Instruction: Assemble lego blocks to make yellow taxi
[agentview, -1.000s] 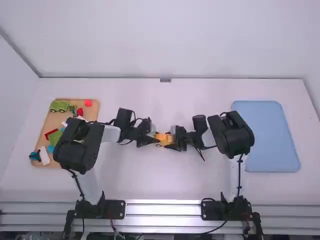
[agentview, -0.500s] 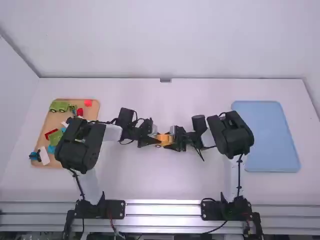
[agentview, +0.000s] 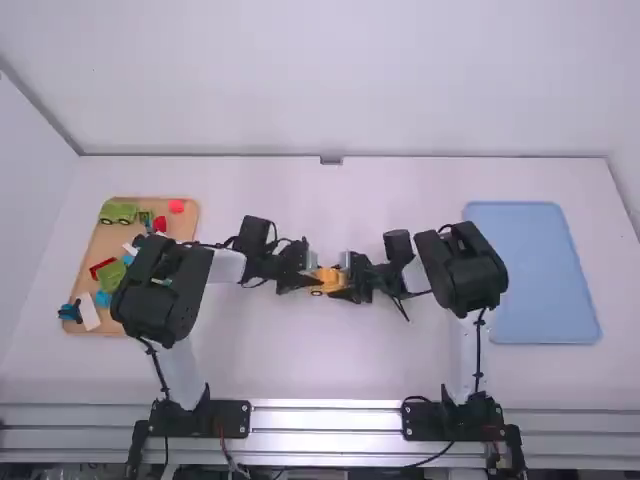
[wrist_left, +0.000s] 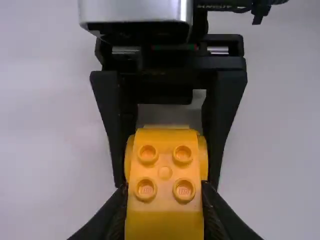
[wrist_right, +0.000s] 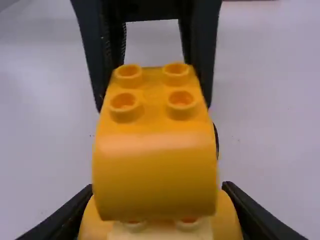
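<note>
The left gripper (wrist_left: 165, 206) was clenched on a yellow plastic block with a curved end and four round studs (wrist_left: 165, 167), while the right gripper (wrist_right: 157, 200) grasped the wider yellow lower body (wrist_right: 228, 224) beneath it, the two tools facing each other across the taxi. At the near end of that body, a pale studded brick (wrist_right: 160, 233) sat just below the curved end. The body was in midtable between the arms, a small round wheel (agentview: 317, 292) at its side. Well apart from it, a tan tray (agentview: 105, 240) lay on the left arm's side, bearing a green toy vehicle (agentview: 119, 212) and loose pieces; a blue tray (agentview: 530, 270) lay on the right. The step in hand appeared to be seating the upper block; the next move called for matched studs and even pressure, with the body braced, before either grip loosened.
</note>
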